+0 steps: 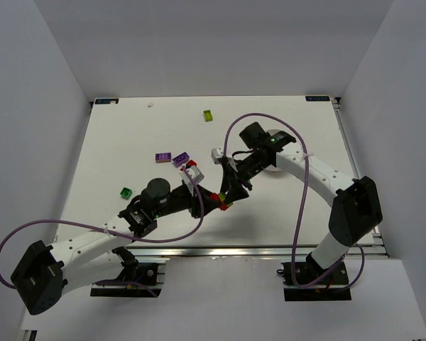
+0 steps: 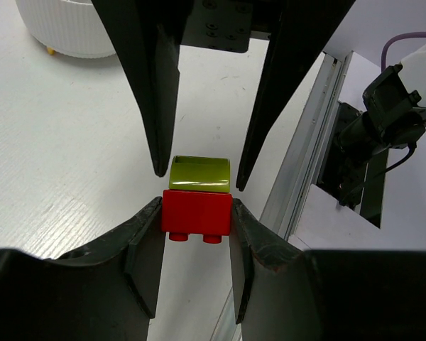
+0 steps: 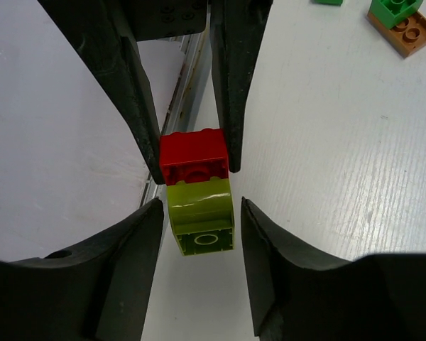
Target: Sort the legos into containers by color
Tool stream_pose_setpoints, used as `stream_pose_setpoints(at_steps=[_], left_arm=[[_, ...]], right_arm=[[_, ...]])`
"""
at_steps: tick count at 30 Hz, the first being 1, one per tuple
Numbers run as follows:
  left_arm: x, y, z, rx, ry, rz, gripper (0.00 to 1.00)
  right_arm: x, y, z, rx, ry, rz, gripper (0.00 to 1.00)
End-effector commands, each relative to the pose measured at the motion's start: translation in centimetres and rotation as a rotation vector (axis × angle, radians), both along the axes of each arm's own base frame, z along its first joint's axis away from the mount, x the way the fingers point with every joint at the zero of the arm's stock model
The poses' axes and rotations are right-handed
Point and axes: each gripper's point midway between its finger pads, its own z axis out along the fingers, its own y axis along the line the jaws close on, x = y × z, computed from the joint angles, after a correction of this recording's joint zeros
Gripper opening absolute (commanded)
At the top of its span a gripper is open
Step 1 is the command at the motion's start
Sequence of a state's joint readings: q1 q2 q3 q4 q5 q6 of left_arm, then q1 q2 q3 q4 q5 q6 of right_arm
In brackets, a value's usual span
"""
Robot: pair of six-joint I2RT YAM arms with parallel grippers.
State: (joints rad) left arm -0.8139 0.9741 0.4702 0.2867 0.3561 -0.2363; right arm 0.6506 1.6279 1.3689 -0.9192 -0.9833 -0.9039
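My left gripper (image 1: 211, 197) (image 2: 197, 222) is shut on a red brick (image 2: 197, 212), held above the table. A yellow-green brick (image 2: 199, 174) (image 3: 201, 217) is stuck onto that red brick (image 3: 194, 156). My right gripper (image 1: 229, 199) (image 3: 201, 213) faces the left one, open, its jaws flanking the yellow-green brick with small gaps on both sides. The white ribbed bowl (image 2: 71, 28) stands behind, mostly hidden by the right arm in the top view.
Loose on the table are a yellow-green brick (image 1: 208, 115), two purple bricks (image 1: 163, 157) (image 1: 180, 159) and a green brick (image 1: 126, 192). A green brick on an orange one (image 3: 401, 18) lies near the right gripper. A metal rail (image 2: 309, 142) runs along the table's front edge.
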Motion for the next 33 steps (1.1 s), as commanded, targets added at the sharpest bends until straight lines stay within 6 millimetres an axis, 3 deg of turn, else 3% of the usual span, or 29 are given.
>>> stream_pose_setpoints(at_steps=[1,8,9,11,20,26,27,29,30,33], left_arm=[[0.3,-0.4,1.6,-0.032,-0.04,-0.005,0.0],[0.2,-0.3,1.3,-0.024,-0.042,-0.004,0.0],[0.2,-0.3,1.3,-0.022,-0.041,-0.004,0.0],[0.1,-0.1,1.1,-0.017,-0.04,-0.002,0.0],[-0.1,0.4,0.7,-0.016,-0.038,0.014,0.0],[0.4,0.2,0.8,-0.013,-0.032,0.03,0.0],[0.6,0.2,0.8,-0.012,-0.029,0.039,0.0],[1.0,0.1,0.9,-0.011,-0.013,0.054,0.0],[1.1,0.1,0.9,-0.012,0.0,0.068,0.0],[1.7,0.0,1.4,-0.022,0.012,0.094,0.0]], right_arm=[[-0.1,0.5,1.5,0.049,-0.034,0.043,0.49],[-0.8,0.1,1.5,0.048,-0.02,0.098,0.18],[-0.7,0.0,1.4,0.046,-0.022,0.098,0.09],[-0.5,-0.2,1.6,0.048,-0.023,0.094,0.01],[4.5,-3.3,2.8,0.071,-0.043,-0.064,0.0],[8.9,-7.1,1.9,-0.011,-0.078,-0.285,0.0],[11.5,-8.6,1.3,-0.081,-0.115,-0.418,0.0],[13.4,-11.2,0.7,-0.157,-0.141,-0.576,0.0],[15.6,-13.1,0.4,-0.224,-0.23,-0.674,0.0],[17.6,-18.0,-0.2,-0.389,-0.32,-0.848,0.0]])
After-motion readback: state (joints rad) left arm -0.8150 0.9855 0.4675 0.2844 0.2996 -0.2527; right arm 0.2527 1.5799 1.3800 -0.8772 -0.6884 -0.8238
